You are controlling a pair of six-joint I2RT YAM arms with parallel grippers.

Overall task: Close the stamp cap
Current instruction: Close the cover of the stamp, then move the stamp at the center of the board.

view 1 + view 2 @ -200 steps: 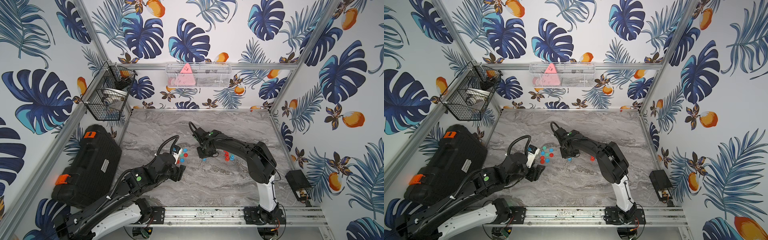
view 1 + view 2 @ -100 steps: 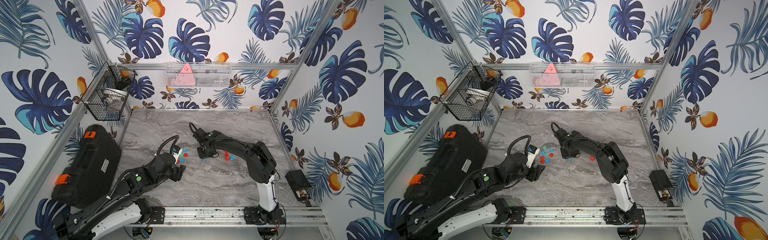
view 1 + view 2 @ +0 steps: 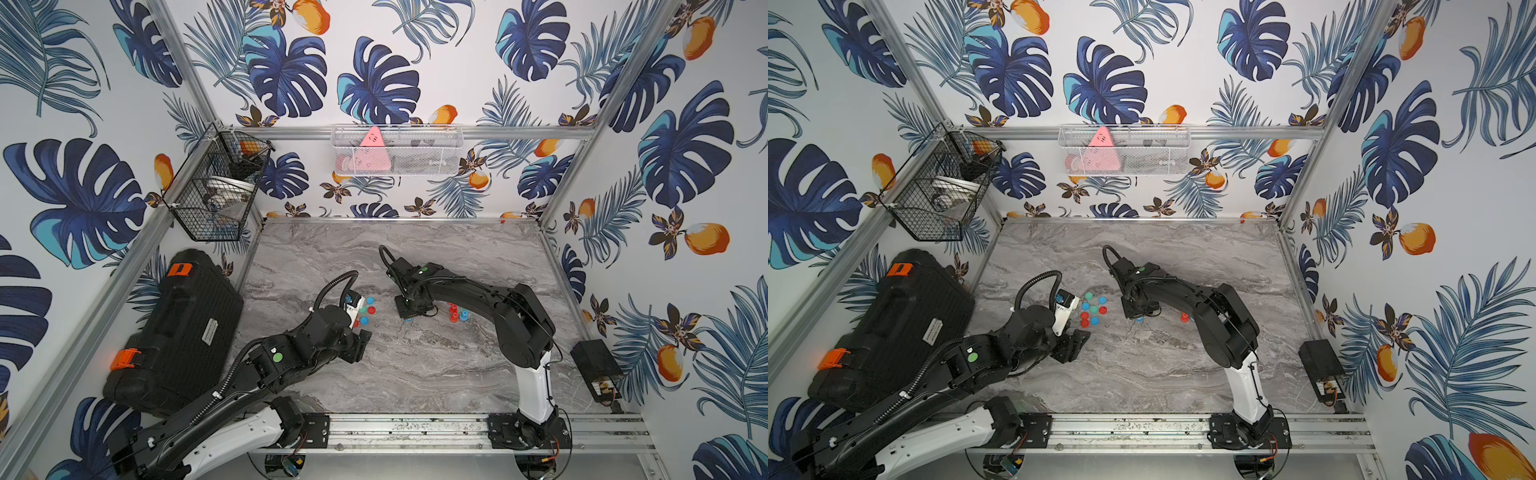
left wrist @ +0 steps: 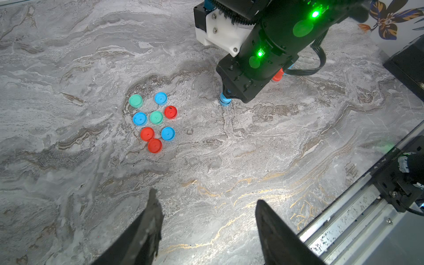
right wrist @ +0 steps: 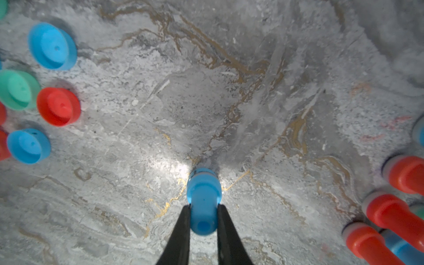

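Bench (image 3: 415, 374): grey marbled top that carries every working item; the black case (image 3: 174, 332) lies off its left edge, out of reach of the work. Left end effector (image 4: 211, 229): jaws partly apart with nothing between them, hanging over bare bench toward the front-left; judged to be parked clear so that the other arm has room. Right end effector (image 5: 203, 207): pointed down near the middle of the bench, fingers pinched on the upper barrel of the blue stamp, a high grip that leaves the lower end free to meet the surface. Spare stamps (image 5: 403, 174): a tight upright group, red and blue, right of centre, apparently waiting their turn. Loose caps (image 4: 156, 117): eight, in red, blue and green, clustered left of centre with hollow sides up, well apart from the spare stamps, so each can be picked out singly. Blue stamp (image 5: 203, 190): the task's item, upright, its foot on or just above the bench between caps and spare stamps, and apart from both. A slightly wider blue ring shows at its foot in the left wrist view (image 4: 224, 102); whether that is a cap already seated cannot be told. If it is, the press-down is near done.
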